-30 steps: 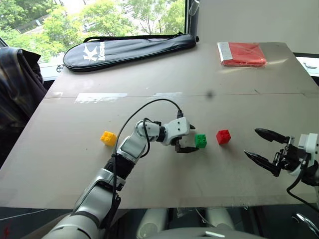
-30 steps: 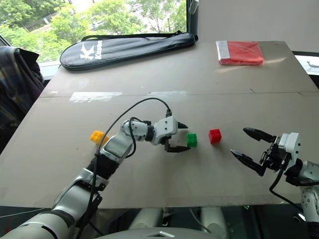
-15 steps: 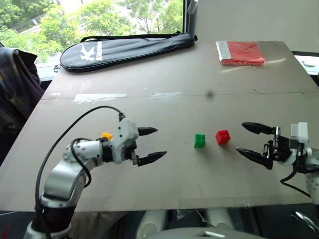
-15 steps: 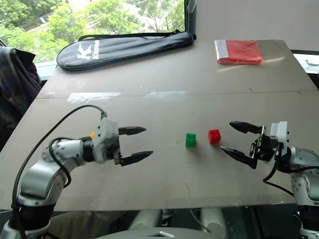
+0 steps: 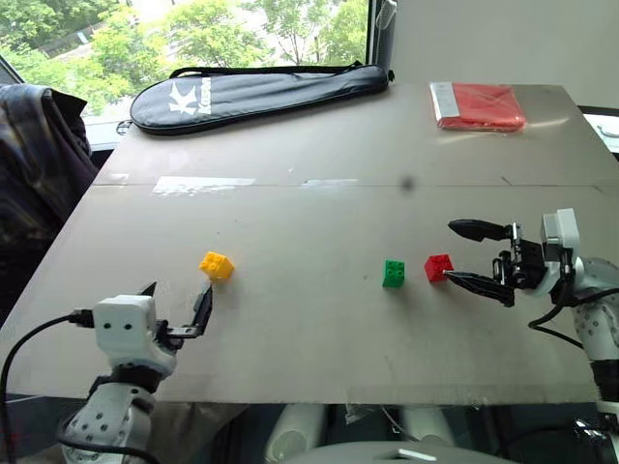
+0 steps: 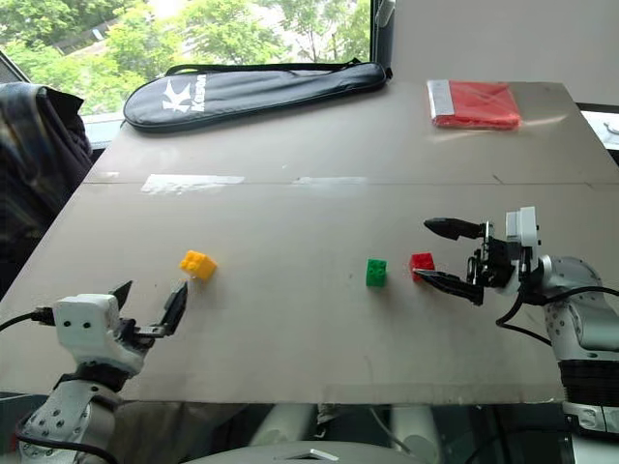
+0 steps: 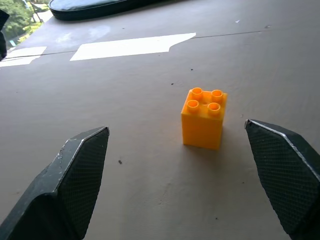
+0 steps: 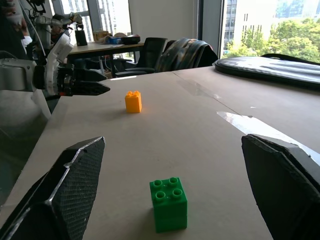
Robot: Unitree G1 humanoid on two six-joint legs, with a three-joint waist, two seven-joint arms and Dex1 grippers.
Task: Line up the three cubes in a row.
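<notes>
Three cubes stand on the brown table point(image 5: 319, 145): yellow point(image 5: 216, 265) at the left, green point(image 5: 394, 273) and red point(image 5: 438, 268) close together at the right. My left gripper point(image 5: 177, 295) is open near the table's front left edge, pointing at the yellow cube point(image 7: 203, 118), which stands a short way ahead of its fingers point(image 7: 80, 175). My right gripper point(image 5: 452, 253) is open and points left, its tips just right of the red cube; I cannot tell if they touch. The right wrist view looks past the green cube point(image 8: 168, 204) to the yellow one point(image 8: 133, 101).
A black racket bag point(image 5: 261, 89) lies along the far edge and a flat red packet point(image 5: 479, 104) at the far right corner. A strip of pale tape point(image 5: 203, 184) runs along the table's seam. A dark jacket point(image 5: 39, 164) hangs beside the left edge.
My left gripper has drawn back from the green cube, swung left toward the front left edge and turned to face the yellow cube. The right gripper has moved left up to the red cube.
</notes>
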